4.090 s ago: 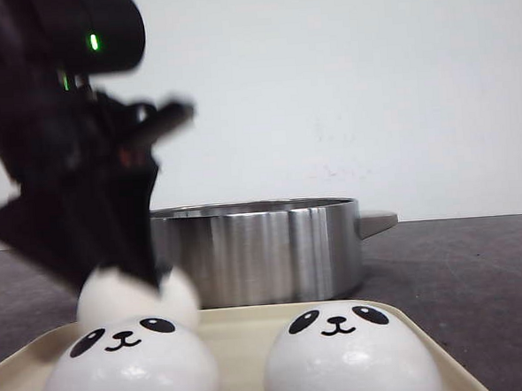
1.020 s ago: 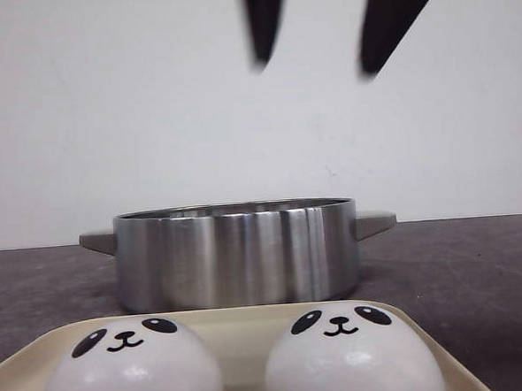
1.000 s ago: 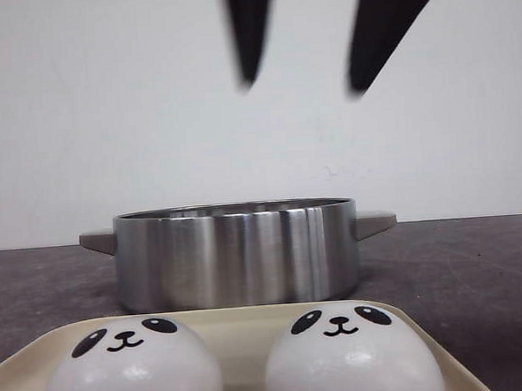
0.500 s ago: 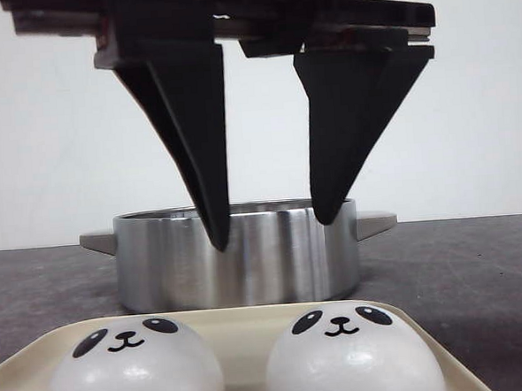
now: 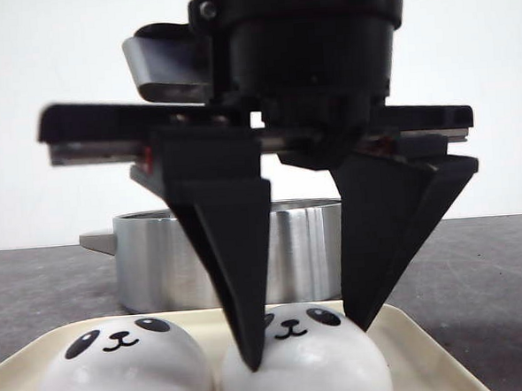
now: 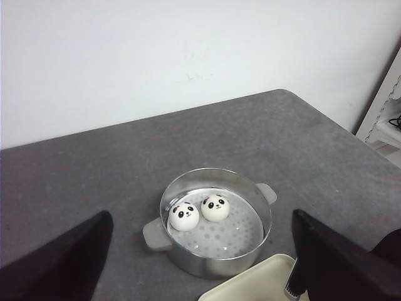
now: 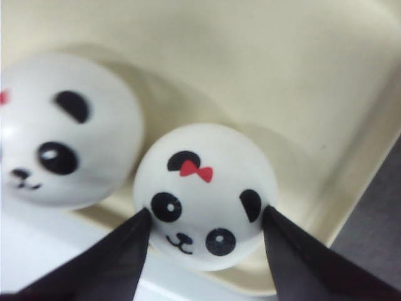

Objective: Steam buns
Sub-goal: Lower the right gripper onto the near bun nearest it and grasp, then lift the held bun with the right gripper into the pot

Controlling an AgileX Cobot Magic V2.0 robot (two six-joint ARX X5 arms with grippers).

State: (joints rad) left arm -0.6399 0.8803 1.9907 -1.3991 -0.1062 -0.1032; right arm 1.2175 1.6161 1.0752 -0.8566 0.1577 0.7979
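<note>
I find no readable text, label, brand, number or sign in any view. The buns carry only painted panda faces; the pot is unmarked steel.

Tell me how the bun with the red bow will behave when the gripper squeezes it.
The bun with the red bow looks glossy and domed, so it may slip between the right gripper fingers. Its round shape could let it roll on the tray.

Two buns are being held side by side in a steel pot beyond the spread left gripper; a cream tray is lying nearer.
</note>
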